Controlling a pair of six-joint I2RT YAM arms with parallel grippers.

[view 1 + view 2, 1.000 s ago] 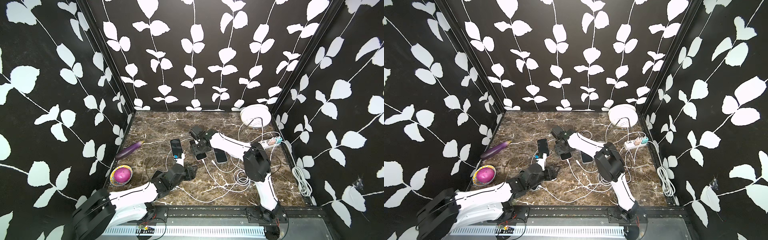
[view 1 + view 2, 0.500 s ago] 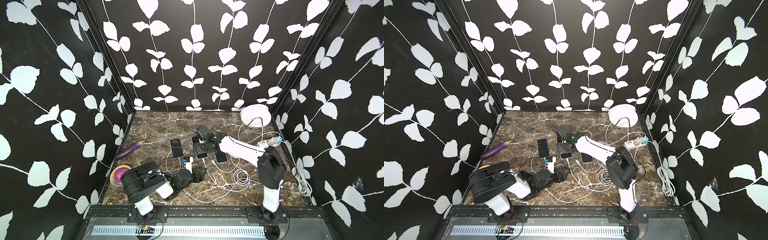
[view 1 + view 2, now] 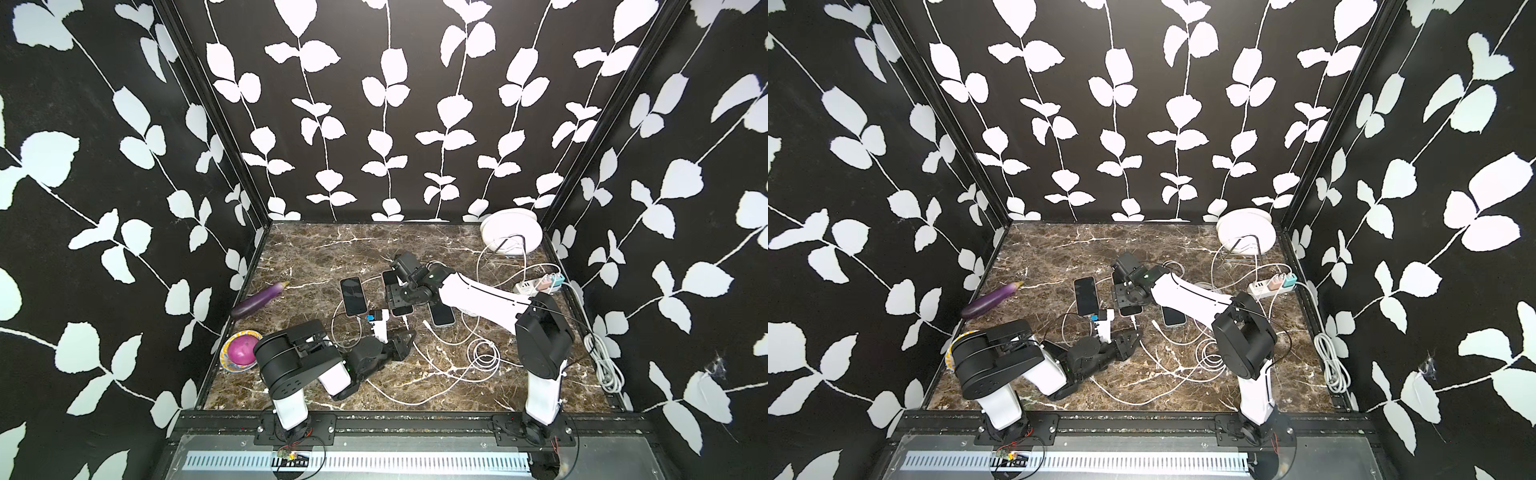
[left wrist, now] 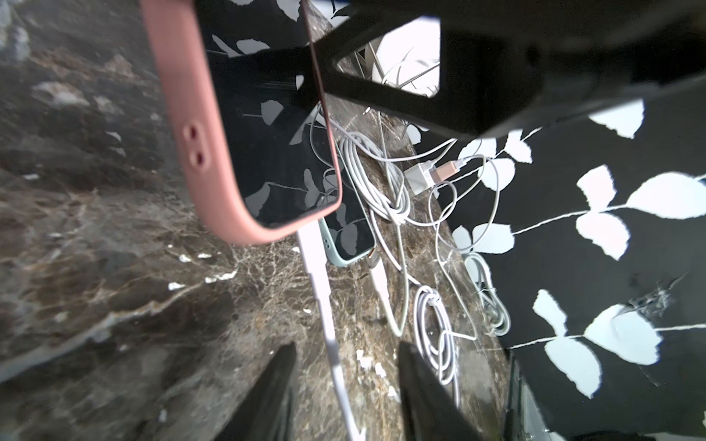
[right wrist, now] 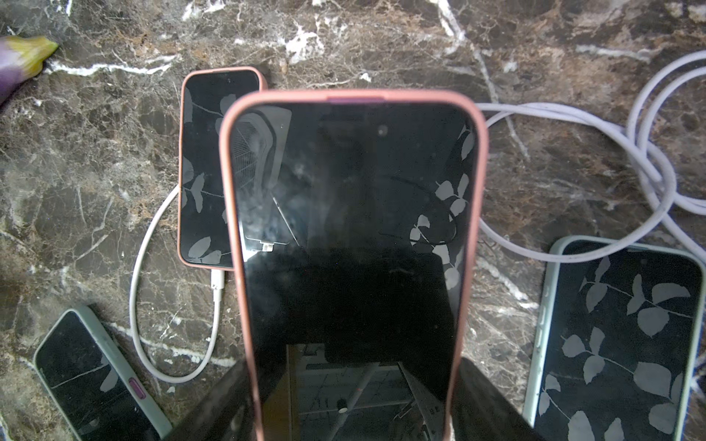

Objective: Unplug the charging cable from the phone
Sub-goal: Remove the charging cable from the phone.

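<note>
In both top views, near the center, the right gripper (image 3: pixel 400 296) clasps the pink-cased phone (image 5: pixel 351 214) by its long edges, above the marble table (image 3: pixel 316 249). The white charging cable (image 4: pixel 324 298) appears plugged into the phone's end, though blur makes this uncertain. At lower center, the left gripper (image 4: pixel 347 345) lies low, its jaws parted either side of the cable without visibly pinching it.

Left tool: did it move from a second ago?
Yes. In both top views the left tool slid to the robot's right, farther from the bowl, and now straddles the cable of the lifted phone.
</note>
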